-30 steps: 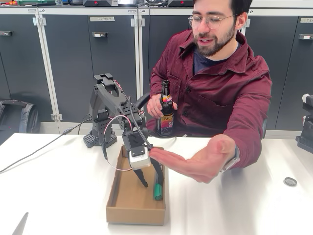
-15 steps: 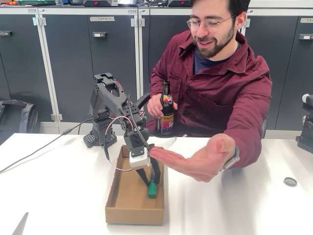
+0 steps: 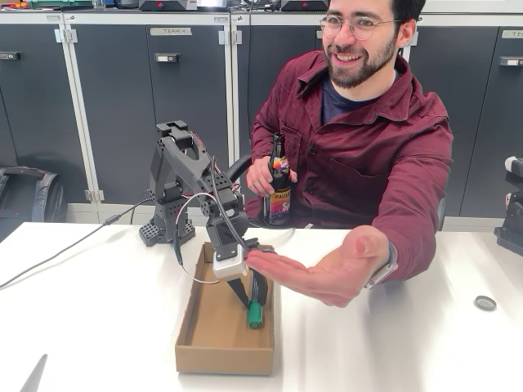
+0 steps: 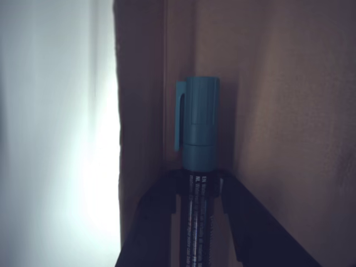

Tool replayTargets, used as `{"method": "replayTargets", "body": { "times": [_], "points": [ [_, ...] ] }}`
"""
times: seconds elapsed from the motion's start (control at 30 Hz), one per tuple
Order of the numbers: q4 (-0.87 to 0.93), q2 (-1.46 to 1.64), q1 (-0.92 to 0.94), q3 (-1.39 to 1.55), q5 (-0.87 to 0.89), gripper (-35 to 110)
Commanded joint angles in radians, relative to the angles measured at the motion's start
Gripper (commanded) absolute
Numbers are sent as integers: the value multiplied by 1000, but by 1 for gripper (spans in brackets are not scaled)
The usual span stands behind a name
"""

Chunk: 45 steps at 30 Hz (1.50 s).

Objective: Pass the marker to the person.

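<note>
Gripper clamped on the marker over the cardboard box.
The gripper [image 3: 250, 296] grasps the marker [image 3: 255, 313], green cap down inside the cardboard box [image 3: 196, 347]; right of it, the person [image 3: 368, 122] holds an open hand [image 3: 315, 273] and a bottle [image 3: 278, 184].

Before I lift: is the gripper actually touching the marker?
Touching. In the wrist view the gripper has both fingers pressed against the marker's dark barrel just below the cap, no gap on either side.
</note>
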Motion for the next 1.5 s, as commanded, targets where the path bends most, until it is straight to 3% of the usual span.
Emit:
{"method": "replayTargets", "body": {
  "times": [0.0,0.13,0.27,0.83,1.3,1.47],
  "points": [
    [89,193,-18,-60,-26,-5],
    [278,360,-32,-146,-38,-5],
    [350,509,-17,-199,-58,-5],
    [37,377,256,-407,-170,-5],
    [124,9,241,-953,-41,-5],
    [95,-38,302,-982,-25,-5]
  ]
}}
